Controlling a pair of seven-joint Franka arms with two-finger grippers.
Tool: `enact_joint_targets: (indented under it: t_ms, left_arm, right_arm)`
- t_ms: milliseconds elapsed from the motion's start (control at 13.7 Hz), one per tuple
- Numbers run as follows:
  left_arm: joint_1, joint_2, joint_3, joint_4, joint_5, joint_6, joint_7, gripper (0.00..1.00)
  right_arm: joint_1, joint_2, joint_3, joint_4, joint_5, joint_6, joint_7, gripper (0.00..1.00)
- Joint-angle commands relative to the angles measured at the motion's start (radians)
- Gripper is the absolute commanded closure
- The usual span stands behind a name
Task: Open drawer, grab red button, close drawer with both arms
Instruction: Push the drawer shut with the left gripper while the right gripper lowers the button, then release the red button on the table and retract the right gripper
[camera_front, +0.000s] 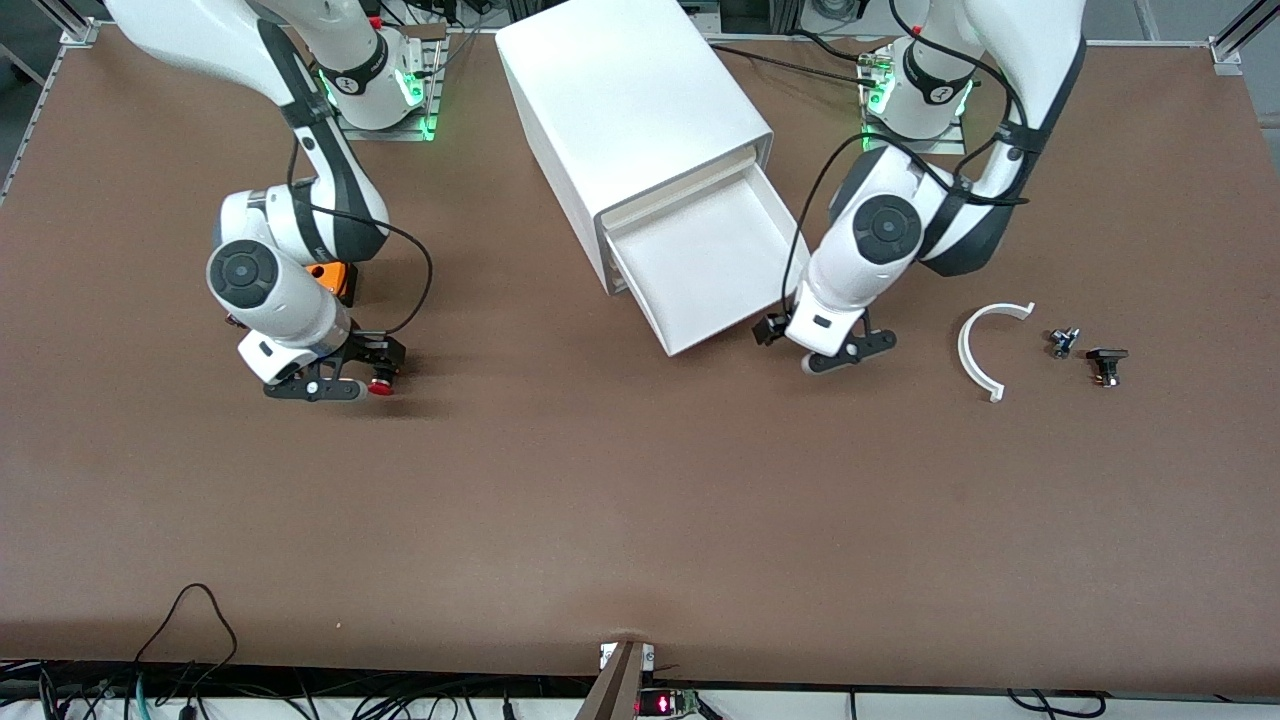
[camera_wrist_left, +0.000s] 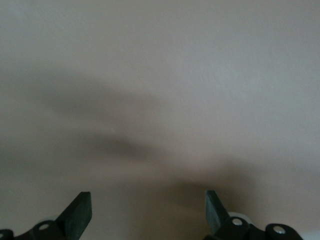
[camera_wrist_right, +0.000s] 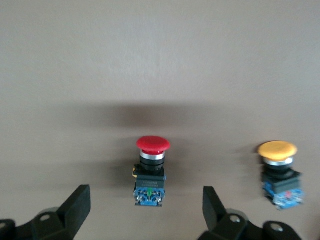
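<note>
Your right gripper (camera_wrist_right: 145, 207) hangs low over the table with its jaws spread wide and empty; the button (camera_wrist_right: 151, 170) stands on the table between the fingertips, untouched, the orange-capped button (camera_wrist_right: 279, 172) just beside it. Your left gripper (camera_wrist_left: 147, 212) is likewise wide open, holding nothing, beside the front corner of the drawer (camera_front: 705, 270). The drawer already stands pulled out of the cabinet (camera_front: 625, 110) and looks empty. Left for you: clamp the button, then shut the drawer.
</note>
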Motion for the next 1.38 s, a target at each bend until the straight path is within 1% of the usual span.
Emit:
enact_joint_targets:
  t_ms: [0,73,218,437,510,583,801,874,947,1019,1092,1165,1311]
  left_arm:
    - [0.003,-0.031,-0.039,-0.049,-0.126,-0.001,-0.001,0.00]
    - [0.003,-0.033,-0.061,-0.068,-0.172,-0.004,0.005,0.00]
    - [0.004,-0.037,-0.106,-0.087,-0.200,-0.009,-0.005,0.00]
    - [0.004,-0.039,-0.158,-0.092,-0.287,-0.075,0.002,0.00]
    - [0.004,-0.039,-0.172,-0.102,-0.298,-0.077,0.002,0.00]
    - [0.004,-0.036,-0.196,-0.108,-0.315,-0.075,0.002,0.00]
    - [0.006,-0.036,-0.224,-0.128,-0.341,-0.078,0.005,0.00]
    - [0.006,-0.037,-0.224,-0.128,-0.343,-0.078,0.005,0.00]
    - [0.006,-0.039,-0.230,-0.130,-0.343,-0.081,0.004,0.00]
    - [0.007,-0.037,-0.252,-0.133,-0.343,-0.110,0.005,0.00]
    - [0.007,-0.037,-0.275,-0.136,-0.343,-0.125,0.005,0.00]
    - [0.010,-0.037,-0.275,-0.136,-0.343,-0.129,0.005,0.00]
    - [0.039,-0.039,-0.270,-0.132,-0.341,-0.123,0.022,0.00]
  right_arm:
    - [-0.018,-0.027,0.015,0.072,0.006,-0.102,0.007,0.00]
    - [-0.018,-0.034,0.016,0.102,0.006,-0.149,0.007,0.00]
    - [-0.018,-0.039,0.019,0.187,0.008,-0.258,0.007,0.00]
    - [-0.018,-0.053,0.021,0.302,0.011,-0.378,0.004,0.00]
    - [-0.021,-0.075,0.024,0.330,0.029,-0.406,0.003,0.00]
    - [-0.054,-0.095,0.032,0.354,0.057,-0.417,-0.002,0.00]
    - [-0.218,-0.146,0.143,0.411,0.068,-0.488,-0.007,0.00]
    - [-0.270,-0.166,0.166,0.416,0.068,-0.505,-0.008,0.00]
    - [-0.278,-0.189,0.165,0.414,0.069,-0.518,-0.010,0.00]
    - [-0.278,-0.206,0.151,0.416,0.068,-0.544,-0.028,0.00]
    - [-0.278,-0.224,0.127,0.416,0.059,-0.567,-0.069,0.00]
    - [-0.281,-0.232,0.104,0.417,0.058,-0.576,-0.113,0.00]
    - [-0.281,-0.238,0.037,0.439,0.057,-0.611,-0.237,0.00]
